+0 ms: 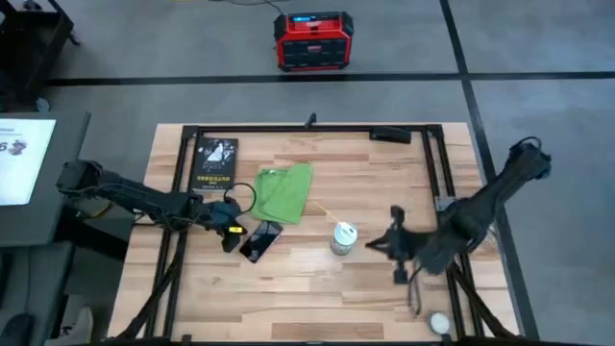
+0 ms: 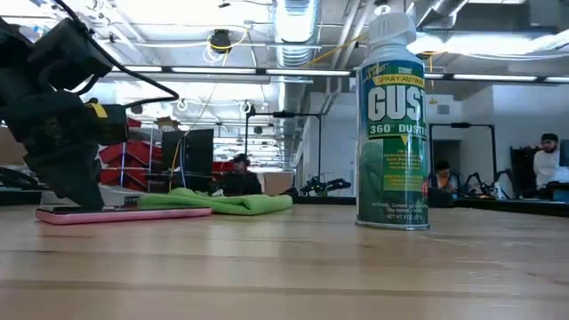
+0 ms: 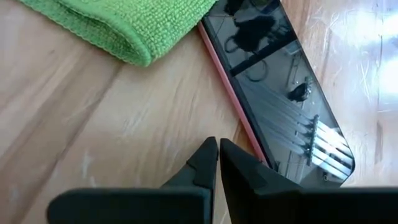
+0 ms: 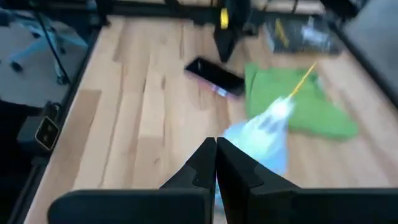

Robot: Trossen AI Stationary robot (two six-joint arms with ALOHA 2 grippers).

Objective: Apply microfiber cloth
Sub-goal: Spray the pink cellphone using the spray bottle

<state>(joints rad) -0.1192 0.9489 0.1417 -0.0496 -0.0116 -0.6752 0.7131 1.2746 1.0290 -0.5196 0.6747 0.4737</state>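
Observation:
The lime-green microfiber cloth [image 1: 284,192] lies folded flat on the wooden table, its near corner just beyond a pink-edged phone [image 1: 261,240] that lies screen up. My left gripper [image 3: 217,152] is shut and points down at the phone's left long edge [image 3: 245,130]; the low view shows it low over the phone's end [image 2: 84,200]. A spray duster can [image 1: 343,237] stands upright right of the phone. My right gripper [image 4: 216,152] is shut and empty, right of the can and pointing toward it. My left gripper points its shut fingers [image 3: 202,162] down beside the phone's pink long edge [image 3: 249,138], near one end of the phone. Whether the fingers touch the phone or only the table I cannot tell. The phone lies flat on the table.
A black book [image 1: 214,161] with yellow lettering lies at the far left of the table. A black frame [image 1: 307,130] runs along the far and side edges. A small white round object [image 1: 439,323] sits near the front right. A red box [image 1: 313,40] stands on the floor beyond.

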